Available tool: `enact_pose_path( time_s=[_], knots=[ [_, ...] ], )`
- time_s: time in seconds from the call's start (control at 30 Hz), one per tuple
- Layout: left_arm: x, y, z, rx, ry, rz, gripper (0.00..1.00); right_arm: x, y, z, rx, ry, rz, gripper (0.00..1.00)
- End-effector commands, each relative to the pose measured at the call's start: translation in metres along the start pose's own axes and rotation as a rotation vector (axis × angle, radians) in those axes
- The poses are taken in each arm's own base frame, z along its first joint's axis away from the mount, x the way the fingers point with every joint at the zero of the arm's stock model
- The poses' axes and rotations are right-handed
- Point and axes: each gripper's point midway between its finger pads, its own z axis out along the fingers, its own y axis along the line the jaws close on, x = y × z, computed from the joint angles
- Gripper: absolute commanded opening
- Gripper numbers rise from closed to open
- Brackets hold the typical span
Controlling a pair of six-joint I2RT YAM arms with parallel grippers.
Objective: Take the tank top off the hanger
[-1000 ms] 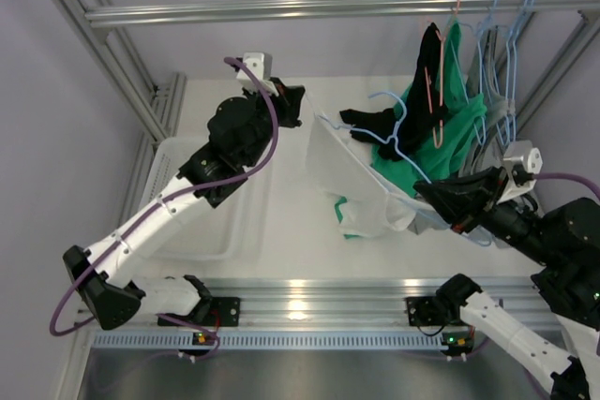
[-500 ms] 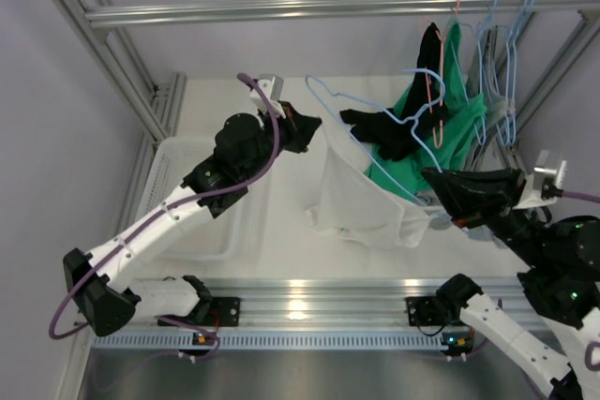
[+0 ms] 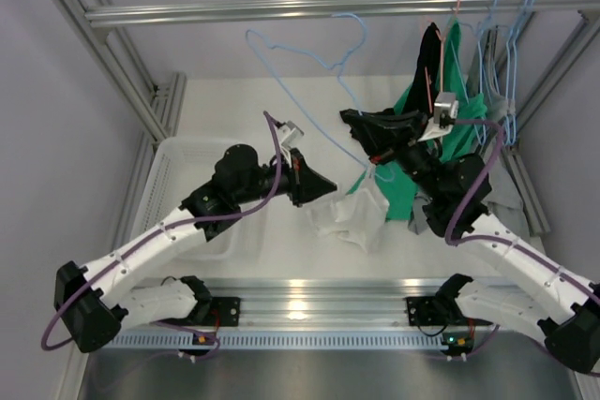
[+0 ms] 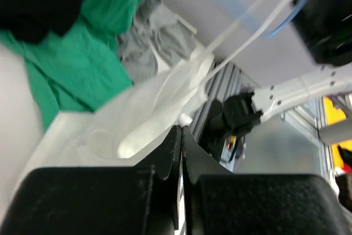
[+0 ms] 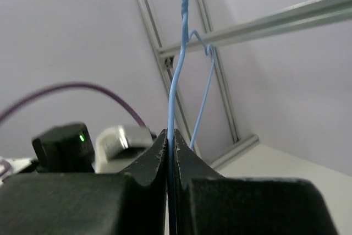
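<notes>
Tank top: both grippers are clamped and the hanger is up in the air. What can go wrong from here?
1. In the left wrist view, the tank top straps run taut toward the blue hanger. They may be hooked on it, so pulling apart could stretch them or slip the left gripper's thin pinch.
2. The right gripper pinches a single wire, so the hanger could twist or swing into the top rail.

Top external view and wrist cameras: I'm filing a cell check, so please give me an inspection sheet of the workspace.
Surface: white table, partly covered by clothes.
Job's things: white tank top stretched between the left gripper and the hanger; blue hanger raised above it.
Clutter: green garment, black garment, white bin at left.
End effectors: left end effector shut on the tank top; right end effector shut on the hanger.
Cables: purple cable loops along each arm.
Surroundings: aluminium rail carrying spare hangers.
</notes>
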Motion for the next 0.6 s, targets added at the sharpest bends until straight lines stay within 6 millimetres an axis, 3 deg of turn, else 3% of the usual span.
enact_pose_path(
  time_s=[0.0,0.13,0.2,0.3,0.37,0.4,0.43,0.5,0.57],
  knots=[
    [0.033,-0.005,0.0,0.095,0.077,0.018,0.0,-0.113,0.055,0.005,-0.129,-0.409,-0.106,0.0],
    [0.08,-0.005,0.01,0.158,0.15,0.013,0.0,-0.135,0.057,-0.002,-0.094,-0.564,-0.155,0.0],
    [0.098,0.016,0.023,0.075,0.169,0.003,0.0,-0.137,0.055,0.005,-0.068,-0.556,-0.174,0.0],
    [0.133,0.034,0.036,0.032,0.223,-0.008,0.0,-0.155,0.052,0.006,-0.009,-0.617,-0.219,0.0],
    [0.157,0.034,0.043,0.019,0.266,0.006,0.0,-0.17,0.053,0.002,0.013,-0.673,-0.25,0.0],
    [0.173,0.045,0.049,-0.032,0.291,0.009,0.0,-0.17,0.052,0.002,0.015,-0.685,-0.264,0.0],
    [0.186,0.038,0.052,-0.02,0.314,0.024,0.0,-0.174,0.051,0.0,0.026,-0.709,-0.277,0.0],
    [0.207,0.043,0.056,-0.05,0.353,0.032,0.0,-0.181,0.053,0.0,0.029,-0.736,-0.295,0.0],
    [0.216,0.046,0.057,-0.087,0.343,0.037,0.0,-0.18,0.054,0.004,0.025,-0.719,-0.321,0.0]
  ],
)
